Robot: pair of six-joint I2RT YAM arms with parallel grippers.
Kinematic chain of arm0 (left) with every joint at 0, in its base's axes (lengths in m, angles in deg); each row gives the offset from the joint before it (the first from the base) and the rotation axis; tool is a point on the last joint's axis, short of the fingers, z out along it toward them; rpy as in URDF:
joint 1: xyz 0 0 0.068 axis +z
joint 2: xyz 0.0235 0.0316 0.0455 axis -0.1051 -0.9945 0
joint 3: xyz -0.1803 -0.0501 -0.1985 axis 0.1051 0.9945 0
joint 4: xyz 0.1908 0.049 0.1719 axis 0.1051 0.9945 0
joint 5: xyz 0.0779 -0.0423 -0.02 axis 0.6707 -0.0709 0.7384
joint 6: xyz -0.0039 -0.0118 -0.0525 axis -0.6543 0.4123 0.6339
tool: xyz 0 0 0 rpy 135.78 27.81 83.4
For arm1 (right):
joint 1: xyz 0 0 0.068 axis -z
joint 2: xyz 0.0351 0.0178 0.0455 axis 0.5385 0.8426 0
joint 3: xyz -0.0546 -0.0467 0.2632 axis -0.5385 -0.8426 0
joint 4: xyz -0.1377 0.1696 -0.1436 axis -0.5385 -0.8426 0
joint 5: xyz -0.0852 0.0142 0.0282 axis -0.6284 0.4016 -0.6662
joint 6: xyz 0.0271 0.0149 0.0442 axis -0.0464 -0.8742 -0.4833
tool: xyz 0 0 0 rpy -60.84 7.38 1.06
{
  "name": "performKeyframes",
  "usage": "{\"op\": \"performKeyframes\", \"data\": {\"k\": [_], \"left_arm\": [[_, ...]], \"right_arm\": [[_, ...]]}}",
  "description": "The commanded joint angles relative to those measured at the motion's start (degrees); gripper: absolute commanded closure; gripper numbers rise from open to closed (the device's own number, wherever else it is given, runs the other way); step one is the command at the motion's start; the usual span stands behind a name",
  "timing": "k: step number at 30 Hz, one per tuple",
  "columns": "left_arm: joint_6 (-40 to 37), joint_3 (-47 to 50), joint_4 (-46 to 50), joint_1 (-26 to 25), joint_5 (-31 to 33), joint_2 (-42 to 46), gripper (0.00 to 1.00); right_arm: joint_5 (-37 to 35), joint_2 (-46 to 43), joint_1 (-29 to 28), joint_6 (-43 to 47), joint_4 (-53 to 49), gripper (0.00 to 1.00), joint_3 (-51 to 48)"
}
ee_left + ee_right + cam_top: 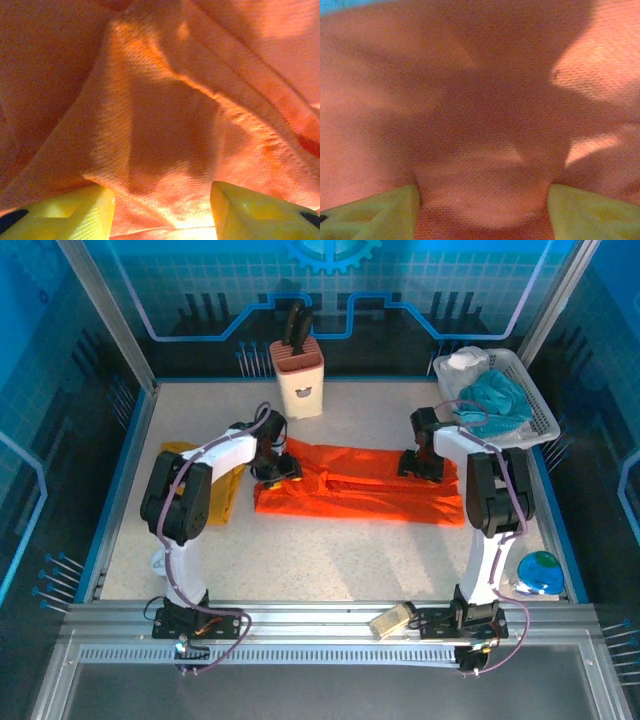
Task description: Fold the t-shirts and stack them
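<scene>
The bright orange t-shirt [360, 492] lies spread across the middle of the table, folded into a wide band. The mustard yellow t-shirt [226, 495] lies at the left, partly under the left arm. My left gripper [272, 468] presses down on the orange shirt's far left edge. In the left wrist view its yellow fingers [75, 212] stand apart with a raised fold of the orange t-shirt [160, 150] between them. My right gripper [420, 465] is down on the far right edge. Its fingers [375, 215] are apart, and the orange t-shirt [485, 190] bulges between them.
A white holder with black handles [297, 375] stands at the back centre. A white basket [540, 405] at the back right holds teal and white cloths. A blue-green object [540, 570] sits at the front right. A small beige item [392, 620] lies on the front rail.
</scene>
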Motion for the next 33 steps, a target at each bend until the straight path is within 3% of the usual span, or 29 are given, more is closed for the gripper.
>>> {"op": "performKeyframes", "data": {"k": [1, 8, 17, 21, 25, 33], "left_arm": [[-3.19, -5.49, 7.66, -0.3, 3.73, -3.35, 0.47], [-6.25, -13.73, 13.52, -0.35, 4.97, -10.69, 0.48], [-7.8, -29.44, 18.4, -2.07, 0.78, -21.34, 0.49], [-7.36, -37.02, 20.73, -4.79, -0.14, -25.86, 0.54], [-5.97, -43.26, 20.95, -8.07, -2.1, -29.41, 0.55], [-7.0, -57.56, 23.77, -12.46, -3.39, -37.32, 0.57]], "right_arm": [[0.95, 2.38, -2.44, 2.57, -5.17, 0.32, 3.31], [4.39, 3.75, -6.33, 5.14, -9.8, 0.34, 4.84], [10.41, -1.57, -14.59, 1.09, -11.47, 0.34, -2.37], [22.69, -6.72, -16.64, -10.65, -1.86, 0.37, -11.51], [20.72, -12.66, -22.69, -24.55, 7.18, 0.36, -19.87], [19.55, -14.49, -34.67, -40.19, 13.83, 0.35, -24.34]]}}
